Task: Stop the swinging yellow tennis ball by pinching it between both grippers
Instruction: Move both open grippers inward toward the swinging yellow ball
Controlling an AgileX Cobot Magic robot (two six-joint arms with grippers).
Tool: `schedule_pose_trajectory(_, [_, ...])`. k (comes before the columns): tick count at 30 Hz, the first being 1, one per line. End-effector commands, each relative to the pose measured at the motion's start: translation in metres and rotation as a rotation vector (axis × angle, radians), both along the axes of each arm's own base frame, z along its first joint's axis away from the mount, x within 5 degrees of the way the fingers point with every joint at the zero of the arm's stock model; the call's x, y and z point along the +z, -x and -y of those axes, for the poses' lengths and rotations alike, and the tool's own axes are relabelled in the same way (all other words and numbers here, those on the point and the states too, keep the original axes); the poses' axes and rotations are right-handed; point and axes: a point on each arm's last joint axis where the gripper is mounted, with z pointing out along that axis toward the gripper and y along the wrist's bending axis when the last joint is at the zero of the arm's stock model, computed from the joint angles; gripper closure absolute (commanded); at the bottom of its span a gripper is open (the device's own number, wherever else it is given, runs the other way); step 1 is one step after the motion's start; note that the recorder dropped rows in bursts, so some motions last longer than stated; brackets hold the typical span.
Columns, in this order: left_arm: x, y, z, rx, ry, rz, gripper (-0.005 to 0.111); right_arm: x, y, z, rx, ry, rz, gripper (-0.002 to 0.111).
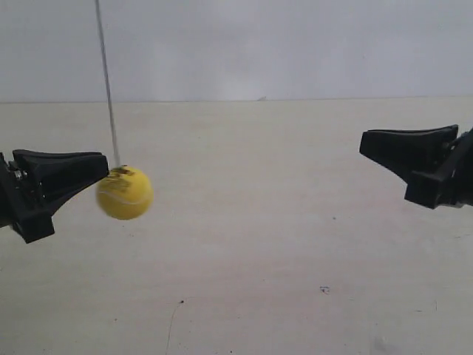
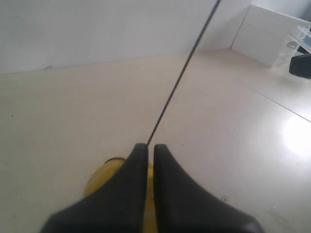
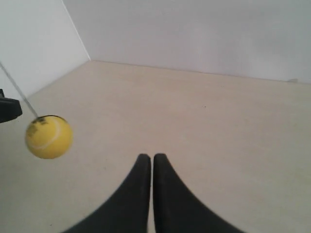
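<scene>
yellow tennis ball point(image 1: 125, 193) is hung by cord point(image 1: 107, 81) just beside left gripper point(image 2: 146, 147) tips | right gripper point(image 3: 148, 157) well apart | both jaws pressed together, empty

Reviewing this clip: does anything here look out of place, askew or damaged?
Nothing looks damaged or spilled. The yellow tennis ball hangs off-centre on a slanted cord, close by the left pincer and far from the right pincer. That fits a swinging ball. Both pincers are shut.
</scene>
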Motion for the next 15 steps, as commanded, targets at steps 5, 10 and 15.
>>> schedule_pose_trajectory(5, [-0.010, -0.001, 0.007, -0.075, 0.013, 0.035, 0.102, -0.018, -0.012, -0.004, 0.072, 0.023, -0.007, 0.108])
schedule_pose_trajectory(10, [-0.023, -0.003, 0.015, -0.142, -0.005, 0.041, 0.102, -0.031, -0.020, -0.005, 0.086, 0.020, -0.011, 0.108])
schedule_pose_trajectory(15, [-0.032, -0.008, 0.018, -0.150, 0.010, 0.073, 0.102, -0.050, -0.028, -0.005, 0.105, 0.078, -0.019, 0.108])
